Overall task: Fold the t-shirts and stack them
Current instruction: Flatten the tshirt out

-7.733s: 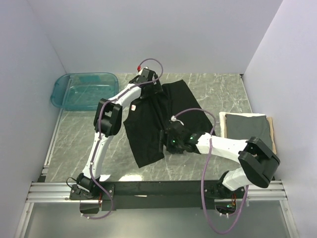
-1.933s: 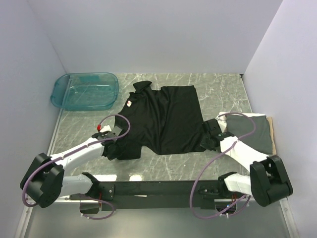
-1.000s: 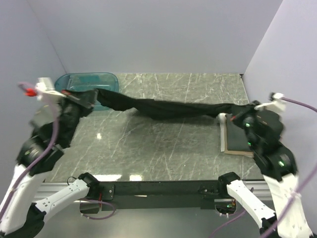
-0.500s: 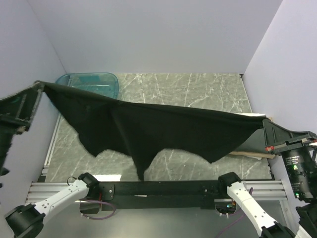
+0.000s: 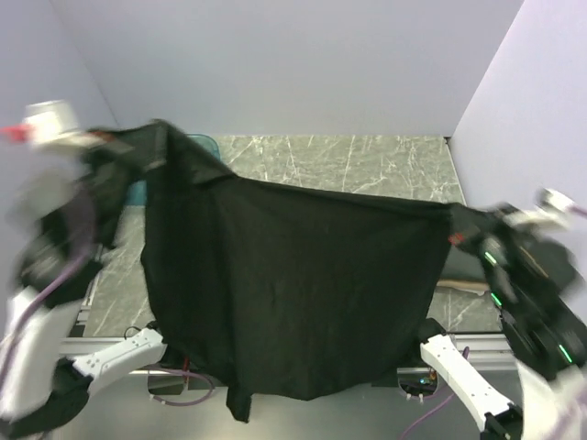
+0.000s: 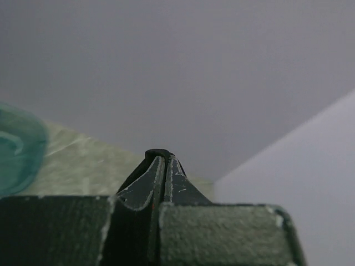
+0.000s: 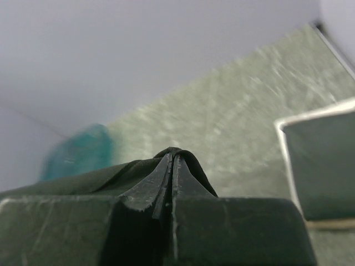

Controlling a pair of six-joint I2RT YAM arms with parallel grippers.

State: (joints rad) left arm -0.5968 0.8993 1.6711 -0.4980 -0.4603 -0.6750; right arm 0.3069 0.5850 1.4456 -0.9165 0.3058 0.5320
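Observation:
The black t-shirt hangs in the air as a wide sheet, stretched between my two raised grippers and hiding most of the table. My left gripper is shut on its upper left corner; black cloth pokes out over the tips of that gripper. My right gripper is shut on the upper right corner, a fold of cloth wrapped over its closed tips. The dark grey t-shirt lies folded on the tan board at the table's right, largely hidden in the top view.
The teal tub sits at the back left, mostly behind the hanging shirt in the top view. Marble table shows at the back. Pale walls close in behind and on both sides.
Both arms have swung the black shirt's held corners away from the camera. It has gone from a stretched band to a broad hanging sheet, its hem now down at the near rail.

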